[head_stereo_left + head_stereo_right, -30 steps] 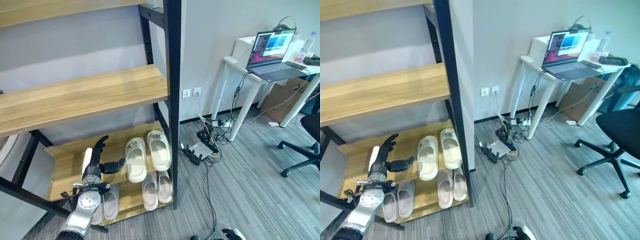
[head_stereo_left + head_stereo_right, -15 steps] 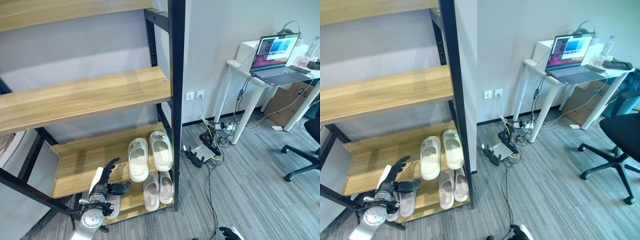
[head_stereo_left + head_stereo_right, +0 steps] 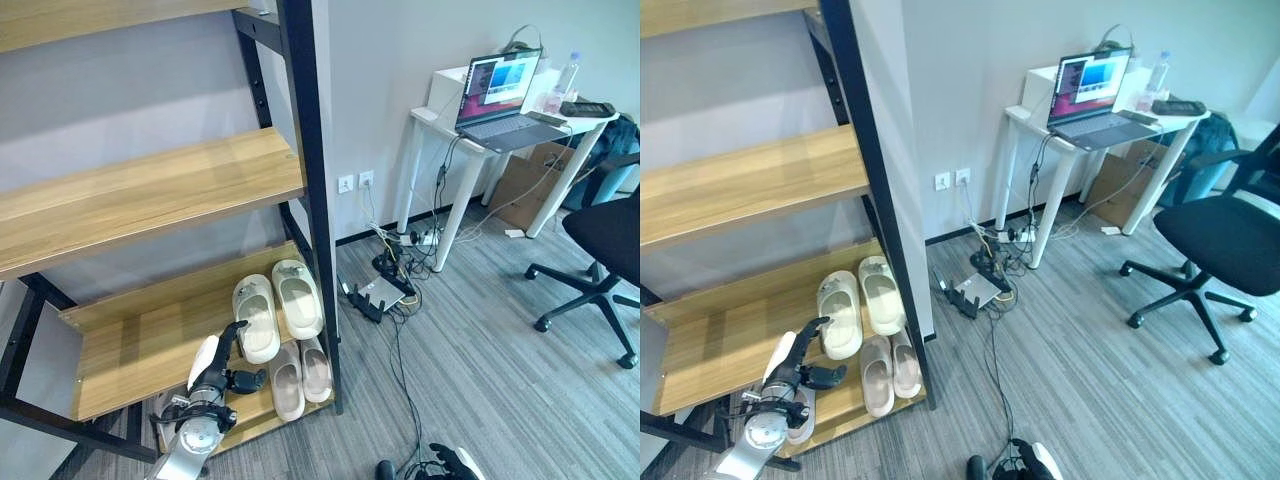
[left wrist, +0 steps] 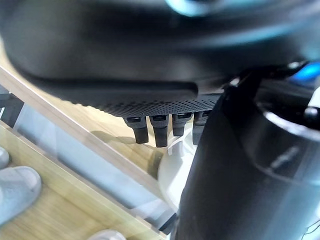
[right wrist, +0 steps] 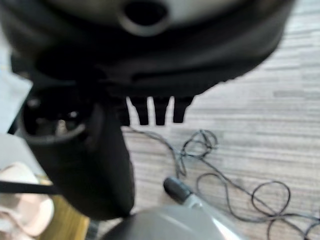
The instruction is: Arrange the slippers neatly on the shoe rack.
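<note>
A white pair of slippers lies side by side at the right end of the shoe rack's second-lowest wooden shelf. Below them a pale pink pair sits on the bottom shelf. My left hand hovers in front of the rack, just left of and below the white pair, open with fingers straight and thumb spread, holding nothing. Its wrist view shows a white slipper past the fingers and a grey slipper on the bottom shelf. My right hand hangs open low over the floor.
A black upright post of the rack stands right beside the slippers. On the grey floor to the right lie cables and a router. Further right are a white desk with a laptop and a black office chair.
The camera has shifted. My left hand has moved down and to the right, closer to the white pair, still open. The slippers have not moved.
</note>
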